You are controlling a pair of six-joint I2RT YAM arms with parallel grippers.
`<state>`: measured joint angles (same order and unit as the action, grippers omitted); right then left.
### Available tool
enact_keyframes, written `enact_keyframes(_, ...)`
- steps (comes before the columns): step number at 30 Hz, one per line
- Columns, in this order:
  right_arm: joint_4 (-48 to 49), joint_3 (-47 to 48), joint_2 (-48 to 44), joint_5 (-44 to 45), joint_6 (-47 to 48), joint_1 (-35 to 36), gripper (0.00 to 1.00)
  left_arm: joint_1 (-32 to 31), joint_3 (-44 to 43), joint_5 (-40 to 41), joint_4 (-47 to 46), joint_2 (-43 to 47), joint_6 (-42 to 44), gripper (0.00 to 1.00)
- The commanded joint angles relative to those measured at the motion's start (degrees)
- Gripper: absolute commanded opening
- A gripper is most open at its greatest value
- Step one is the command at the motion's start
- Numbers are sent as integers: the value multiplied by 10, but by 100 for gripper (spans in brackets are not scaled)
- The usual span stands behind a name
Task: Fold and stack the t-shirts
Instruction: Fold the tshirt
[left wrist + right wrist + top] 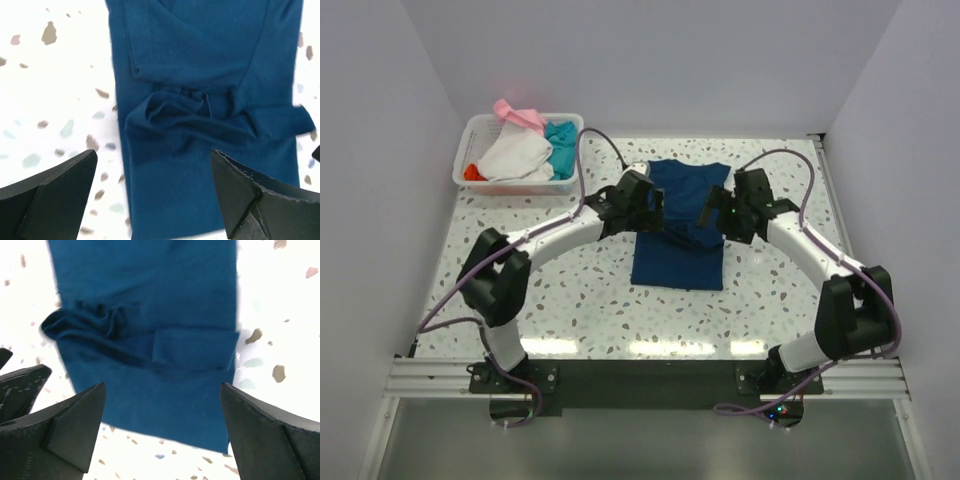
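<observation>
The dark navy t-shirt (680,255) lies in the middle of the table, folded into a narrow lengthwise strip with a bunched crease across its middle; no print shows. It also shows in the left wrist view (200,60) and the right wrist view (150,280). My left gripper (642,203) hovers over its left edge and is open and empty (154,155). My right gripper (722,212) hovers over its right edge and is open and empty (162,386). A white tee (515,155), a teal tee (561,145), a pink tee (520,115) and an orange-red tee (472,172) lie in the basket.
The white plastic basket (467,140) stands at the table's back left corner. White walls close in the table on the left, back and right. Speckled tabletop (570,290) shows around the shirt.
</observation>
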<state>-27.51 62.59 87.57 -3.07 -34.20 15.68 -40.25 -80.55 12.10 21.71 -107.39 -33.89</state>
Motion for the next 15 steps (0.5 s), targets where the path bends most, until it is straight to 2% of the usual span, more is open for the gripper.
enact_keyframes(1,14,-30,-74,-60,13,2,99,3,65,-6,-26,108,-18,100)
enact_keyframes(7,37,-102,-101,-86,26,43,99,3,220,-1,-23,232,-60,100)
enact_keyframes(11,56,-79,-51,-68,38,108,99,3,297,8,-5,296,-100,100)
enact_keyframes(15,68,-32,27,-48,24,120,99,3,352,2,16,349,-123,100)
